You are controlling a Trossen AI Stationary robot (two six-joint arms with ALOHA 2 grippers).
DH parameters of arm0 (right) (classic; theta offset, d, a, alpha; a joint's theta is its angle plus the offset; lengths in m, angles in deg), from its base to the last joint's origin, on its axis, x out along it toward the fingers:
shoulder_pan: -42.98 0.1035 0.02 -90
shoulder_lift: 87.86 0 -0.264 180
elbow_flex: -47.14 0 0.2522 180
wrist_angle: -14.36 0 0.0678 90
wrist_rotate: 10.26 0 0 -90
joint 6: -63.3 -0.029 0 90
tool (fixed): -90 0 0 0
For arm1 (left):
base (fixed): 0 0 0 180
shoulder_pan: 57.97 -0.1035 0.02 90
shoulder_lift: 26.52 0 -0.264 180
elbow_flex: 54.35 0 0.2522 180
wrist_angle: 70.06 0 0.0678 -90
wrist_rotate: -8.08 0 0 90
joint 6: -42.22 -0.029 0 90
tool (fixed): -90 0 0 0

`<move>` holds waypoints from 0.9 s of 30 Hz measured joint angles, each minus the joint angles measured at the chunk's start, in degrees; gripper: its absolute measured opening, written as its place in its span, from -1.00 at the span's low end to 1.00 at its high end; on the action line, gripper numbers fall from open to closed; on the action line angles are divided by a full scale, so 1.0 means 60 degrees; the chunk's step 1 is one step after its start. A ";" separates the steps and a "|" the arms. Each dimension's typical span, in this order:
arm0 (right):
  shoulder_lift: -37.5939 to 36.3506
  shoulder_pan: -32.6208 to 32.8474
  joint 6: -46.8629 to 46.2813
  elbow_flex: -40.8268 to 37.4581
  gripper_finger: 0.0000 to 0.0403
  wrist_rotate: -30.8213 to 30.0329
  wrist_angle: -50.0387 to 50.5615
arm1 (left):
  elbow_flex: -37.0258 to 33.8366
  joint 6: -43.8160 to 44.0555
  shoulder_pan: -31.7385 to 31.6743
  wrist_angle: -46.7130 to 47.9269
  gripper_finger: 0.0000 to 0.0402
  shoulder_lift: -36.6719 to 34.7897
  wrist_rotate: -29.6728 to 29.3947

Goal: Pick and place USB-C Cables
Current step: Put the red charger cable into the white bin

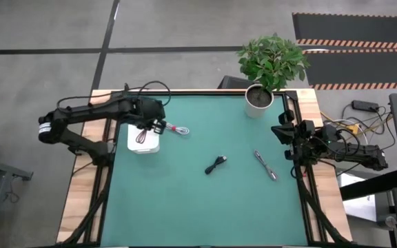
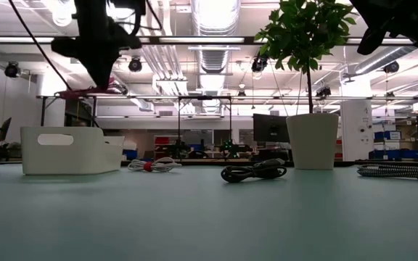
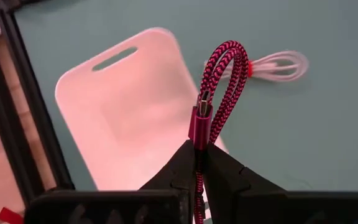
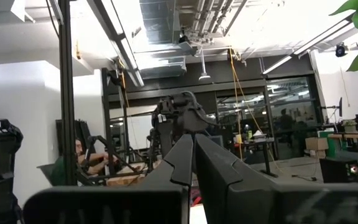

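My left gripper (image 3: 197, 163) is shut on the red braided cable bundle (image 3: 219, 81) and hangs above the white tray (image 1: 143, 143), which also shows in the left wrist view (image 3: 129, 118). The white cable with a red tie (image 1: 178, 129) lies flat on the mat just right of the tray. The black cable (image 1: 216, 164) lies at mid-table, and the grey cable (image 1: 265, 165) lies to its right. My right gripper (image 4: 192, 158) is shut on nothing; it waits at the table's right edge (image 1: 282, 132), raised and pointing out level into the room. My left gripper pinches the red cable between its two fingers just behind the metal plug (image 3: 199, 127) of the bundle. The fingers point down from above. The cable is lifted clear over the tray (image 2: 71, 150), and its looped end (image 3: 232, 53) sticks out past the fingertips (image 3: 219, 163).
A potted plant in a white pot (image 1: 259, 96) stands at the far edge, right of centre. Dark frame posts run along both sides of the green mat (image 1: 185, 200). A person (image 4: 73, 163) sits in the room beyond the table.
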 joint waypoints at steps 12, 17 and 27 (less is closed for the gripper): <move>-0.0004 0.0000 0.0000 0.0000 -0.96 0.0000 0.0040 | -0.0671 -0.0877 -0.1548 -0.0044 -0.96 0.0000 0.0750; -0.0004 0.0000 0.0004 0.0000 -0.96 0.0000 0.0038 | -0.0808 -0.1241 -0.1990 -0.0342 -0.96 0.0233 0.1138; -0.0004 0.0000 0.0004 0.0000 -0.96 0.0000 0.0040 | -0.0763 -0.2076 -0.2634 -0.0515 -0.96 0.1062 0.1515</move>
